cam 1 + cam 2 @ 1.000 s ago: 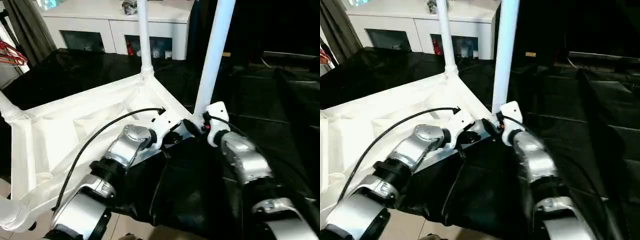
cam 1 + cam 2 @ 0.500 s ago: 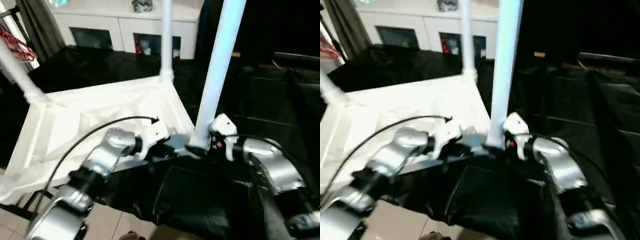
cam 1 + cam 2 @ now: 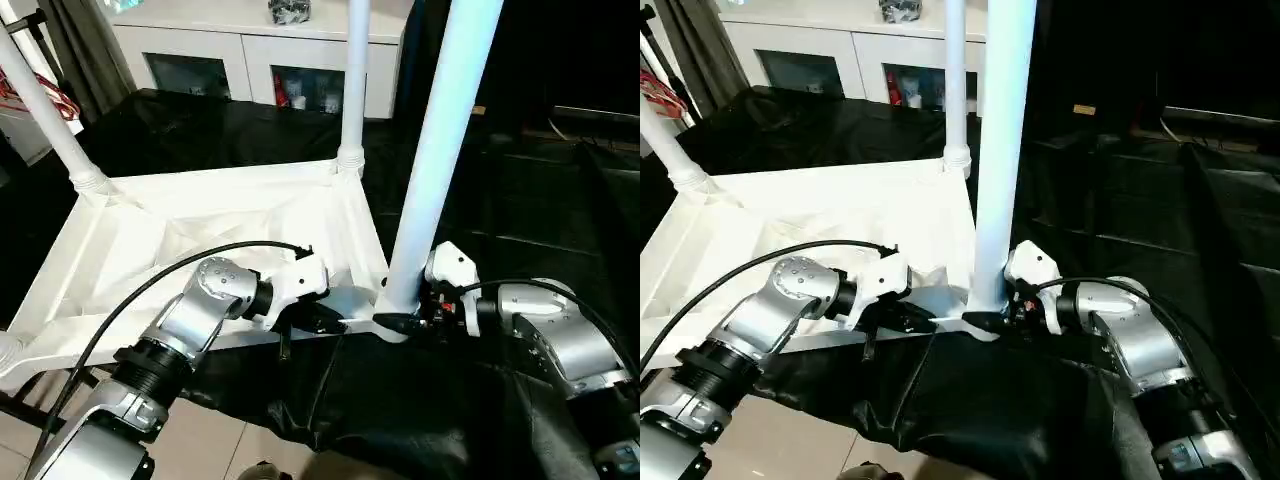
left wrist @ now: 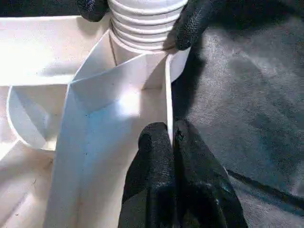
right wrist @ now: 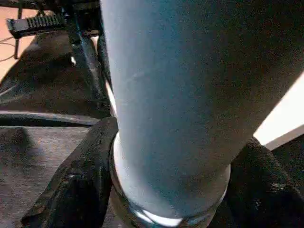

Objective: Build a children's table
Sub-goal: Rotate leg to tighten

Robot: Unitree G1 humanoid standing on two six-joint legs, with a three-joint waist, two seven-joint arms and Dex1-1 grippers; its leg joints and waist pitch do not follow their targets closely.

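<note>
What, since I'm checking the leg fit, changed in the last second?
Both forearms swung outward and the tabletop seems turned with them. Unchanged: left gripper pinching its rim, right gripper around the base of the near leg, legs upright.

The right tool (image 3: 400, 322) has closed onto the near leg's (image 3: 440, 150) base.
</note>
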